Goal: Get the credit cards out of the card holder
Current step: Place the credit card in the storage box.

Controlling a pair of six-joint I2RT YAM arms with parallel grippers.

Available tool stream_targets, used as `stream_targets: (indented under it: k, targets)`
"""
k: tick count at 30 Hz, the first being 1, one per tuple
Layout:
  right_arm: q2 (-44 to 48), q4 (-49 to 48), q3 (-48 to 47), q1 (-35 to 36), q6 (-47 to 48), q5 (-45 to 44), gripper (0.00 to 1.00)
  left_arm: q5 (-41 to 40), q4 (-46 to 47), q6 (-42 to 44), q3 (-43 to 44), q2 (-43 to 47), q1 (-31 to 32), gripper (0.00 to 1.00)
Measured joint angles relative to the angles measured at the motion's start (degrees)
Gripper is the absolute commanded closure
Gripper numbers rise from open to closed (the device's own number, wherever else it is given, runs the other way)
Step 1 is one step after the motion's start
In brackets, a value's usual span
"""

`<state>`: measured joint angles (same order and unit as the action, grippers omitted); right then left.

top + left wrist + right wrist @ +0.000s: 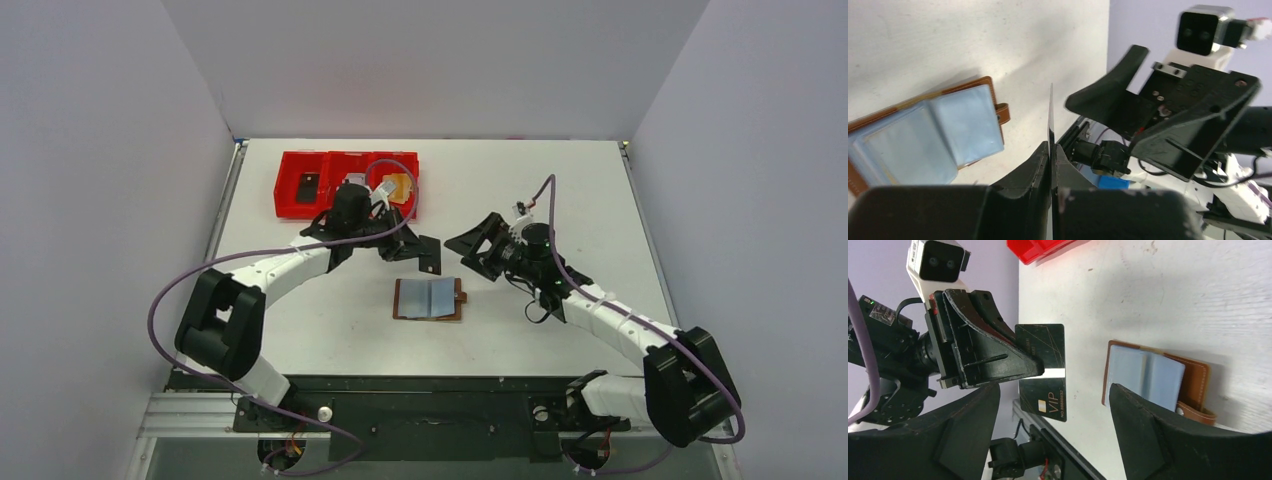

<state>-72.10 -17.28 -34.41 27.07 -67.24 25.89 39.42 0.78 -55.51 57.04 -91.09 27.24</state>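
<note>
The card holder (430, 298), a brown leather wallet with grey-blue pockets, lies open and flat on the table between the arms. It also shows in the left wrist view (928, 135) and the right wrist view (1153, 375). My left gripper (422, 250) is shut on a black credit card (431, 256) marked "VIP" (1043, 370) and holds it above the table, straight behind the wallet. In the left wrist view the card (1051, 115) is edge-on between the shut fingers (1040, 165). My right gripper (472, 254) is open and empty, facing the card (1054, 390).
A red three-compartment tray (290, 205) stands at the back left, behind the left gripper, with a dark card (308, 187) and an orange card (398, 187) in it. Its corner shows in the right wrist view (1043, 247). Grey walls enclose the table on three sides.
</note>
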Motion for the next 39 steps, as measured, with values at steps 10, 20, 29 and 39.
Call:
stream_targets:
  k: [10,20,29,39]
  targets:
    - [7.1,16.55,-2.14,0.0,9.25,-10.51,0.21,-10.32,-14.6,6.91,6.32,1.86,-5.84,1.0]
    - [8.0,22.97,-2.27,0.0,12.96,-13.09,0.21,-28.85,-23.96,9.57,19.32,1.25,-18.91,1.0]
    - [10.1,25.44,-2.69,0.0,14.12,-13.84,0.21,-37.57,-24.55,9.49,31.52,-10.29,-27.76,1.0]
    - [11.47,27.3,-2.69,0.02,14.08,-15.5,0.21,-38.99,-30.01,14.34,48.11,-27.67,-32.65,1.0]
